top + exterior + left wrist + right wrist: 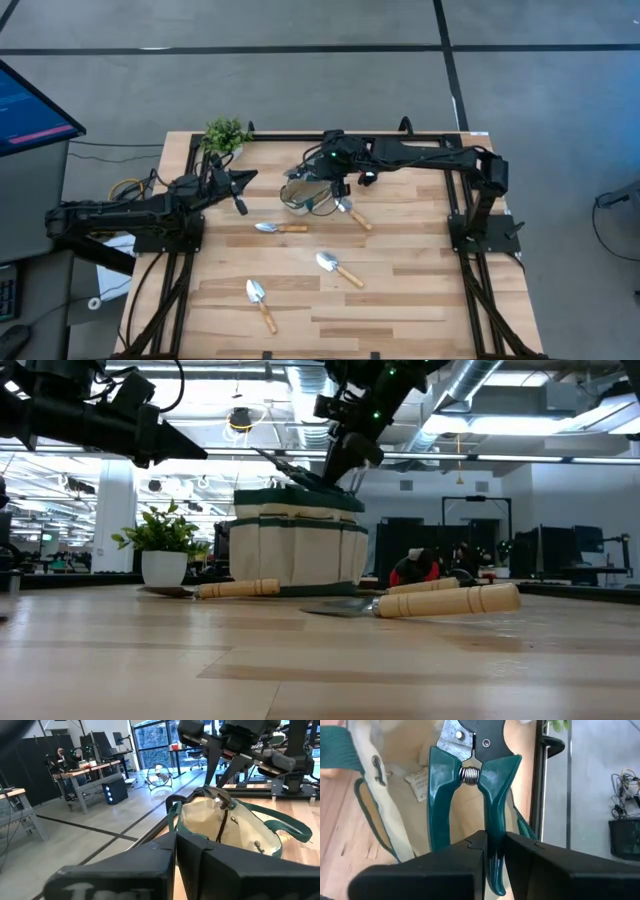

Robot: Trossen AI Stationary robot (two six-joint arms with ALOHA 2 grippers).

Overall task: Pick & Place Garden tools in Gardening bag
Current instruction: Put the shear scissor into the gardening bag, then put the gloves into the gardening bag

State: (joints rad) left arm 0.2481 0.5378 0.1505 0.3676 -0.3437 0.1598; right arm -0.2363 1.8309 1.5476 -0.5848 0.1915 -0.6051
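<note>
You had the right gripper [492,847] clamped on one slick handle of the pruning shears [472,785] above the floppy gardening bag [305,195], so they could've pivoted.

Both arms are matte black, built of slim tubular links and blocky joint housings. The right pincer [493,851] has two broad, flat black fingers with stepped inner edges; just behind it, a small green light glows on the wrist housing. The left pincer [175,865] has matching angular black fingers.
</note>
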